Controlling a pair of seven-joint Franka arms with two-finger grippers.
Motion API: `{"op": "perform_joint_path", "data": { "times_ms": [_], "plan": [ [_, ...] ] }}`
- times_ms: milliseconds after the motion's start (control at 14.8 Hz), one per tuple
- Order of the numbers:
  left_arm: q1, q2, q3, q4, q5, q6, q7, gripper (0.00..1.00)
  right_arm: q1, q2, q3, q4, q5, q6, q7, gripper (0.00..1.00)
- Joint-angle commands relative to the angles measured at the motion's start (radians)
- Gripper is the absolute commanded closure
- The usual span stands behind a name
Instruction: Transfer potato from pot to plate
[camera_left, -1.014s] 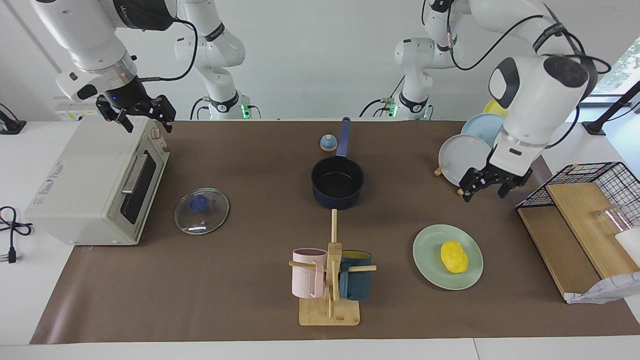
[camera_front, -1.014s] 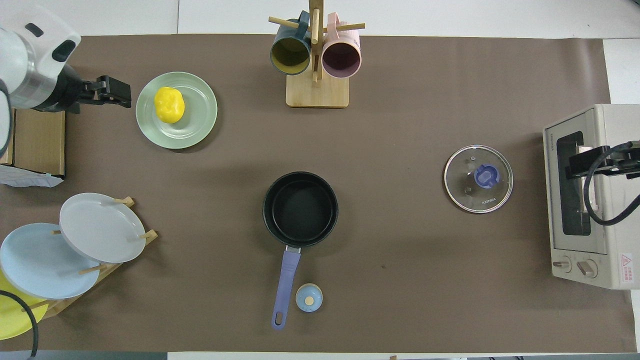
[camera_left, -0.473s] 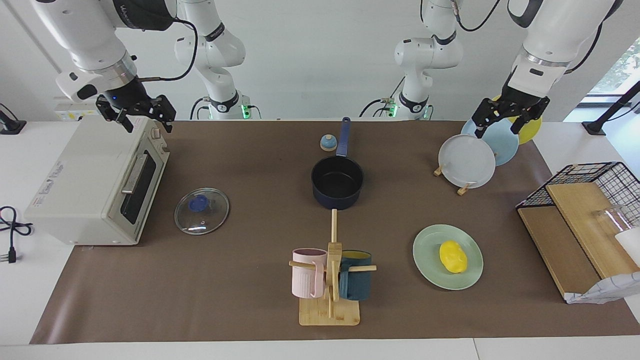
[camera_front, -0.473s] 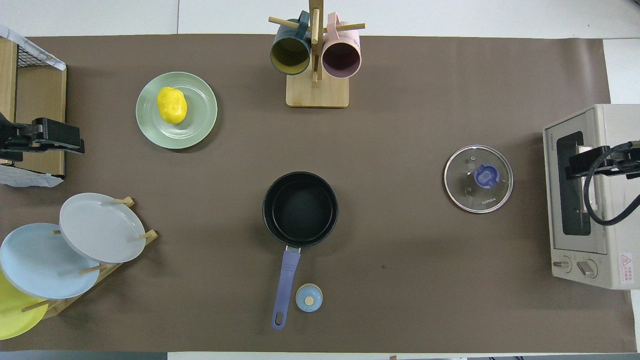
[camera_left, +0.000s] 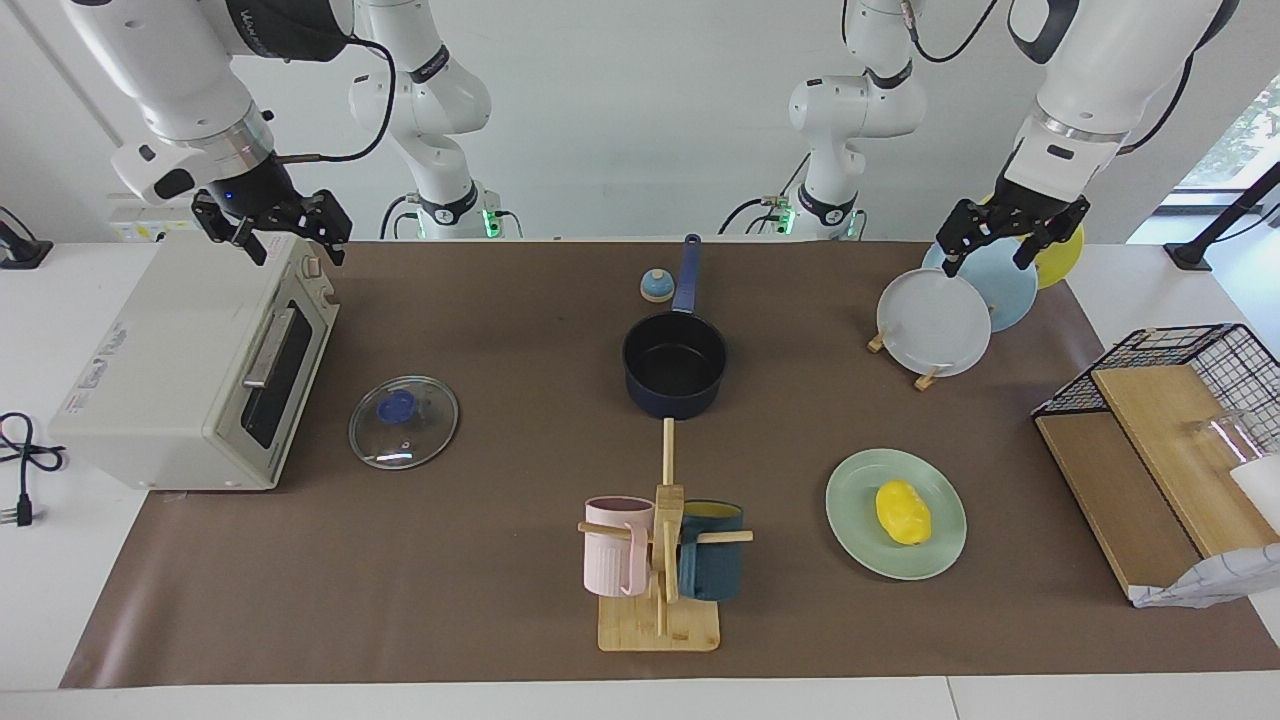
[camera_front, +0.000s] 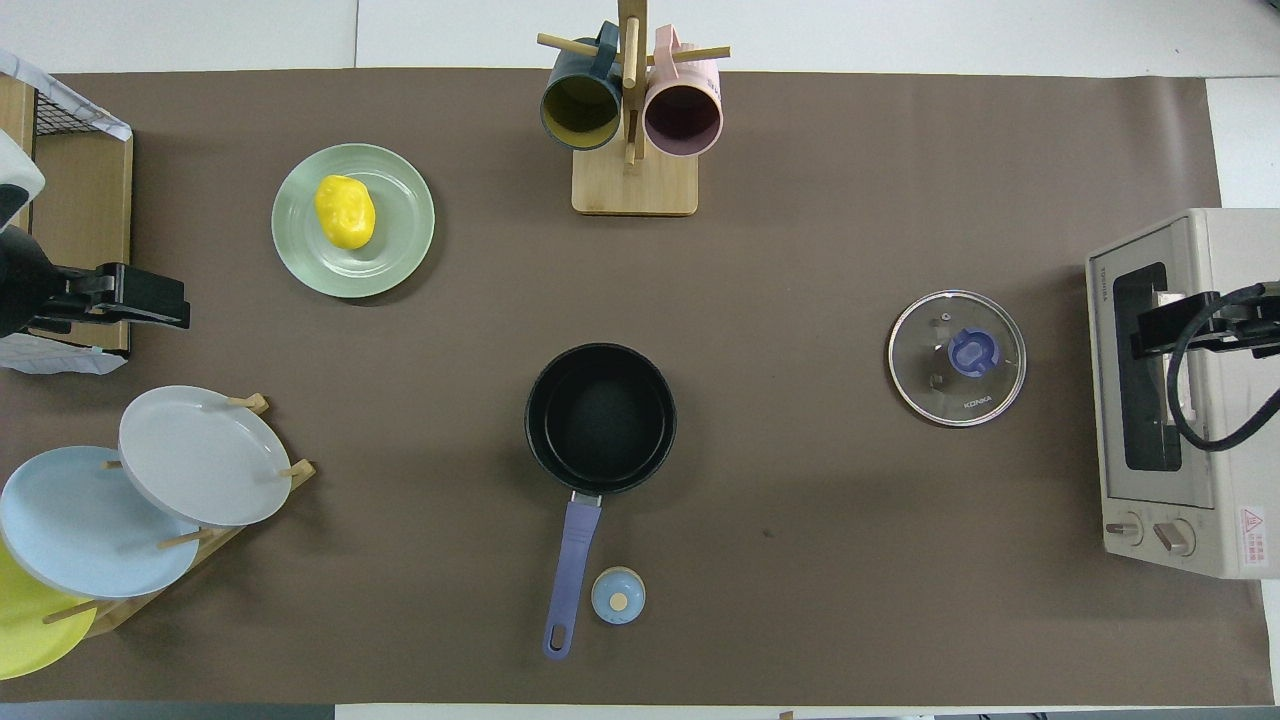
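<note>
The yellow potato (camera_left: 903, 512) lies on the mint-green plate (camera_left: 858, 495), toward the left arm's end of the table; in the overhead view the potato (camera_front: 345, 210) sits off-centre on the plate (camera_front: 398, 235). The dark navy pot (camera_left: 675, 365) stands mid-table with nothing in it, its blue handle (camera_front: 572, 565) pointing toward the robots. My left gripper (camera_left: 985, 258) is open and empty, raised over the plate rack; it also shows in the overhead view (camera_front: 150, 305). My right gripper (camera_left: 295, 248) is open and empty, waiting over the toaster oven.
A rack holds a grey-white plate (camera_left: 933, 322), a light blue plate and a yellow one. A mug tree (camera_left: 660, 560) with a pink and a dark blue mug stands farther out than the pot. There is also a glass lid (camera_left: 403, 421), a toaster oven (camera_left: 190, 360), a small blue knob (camera_left: 656, 286) and a wire basket with boards (camera_left: 1150, 440).
My left gripper rose from beside the green plate and moved over the plate rack. The potato shifted slightly on the plate. The right arm has not moved.
</note>
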Motion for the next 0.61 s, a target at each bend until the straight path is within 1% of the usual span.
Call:
{"op": "perform_joint_path", "data": {
  "times_ms": [0, 135, 406, 541],
  "plan": [
    [0.008, -0.034, 0.002, -0.011, -0.014, -0.055, 0.026, 0.0, -0.014, -0.008, 0.008, -0.005, 0.013, -0.01, 0.012, 0.0],
    [0.008, -0.04, 0.001, -0.013, -0.012, -0.063, 0.026, 0.0, -0.014, -0.008, 0.008, -0.005, 0.013, -0.01, 0.012, 0.0],
    [0.005, -0.028, -0.002, -0.013, -0.014, -0.06, 0.025, 0.0, -0.014, -0.008, 0.008, -0.005, 0.013, -0.01, 0.012, 0.0],
    [0.008, -0.027, 0.001, -0.005, -0.041, -0.057, 0.017, 0.0, -0.014, -0.008, 0.009, -0.005, 0.013, -0.01, 0.012, 0.0]
  ]
}}
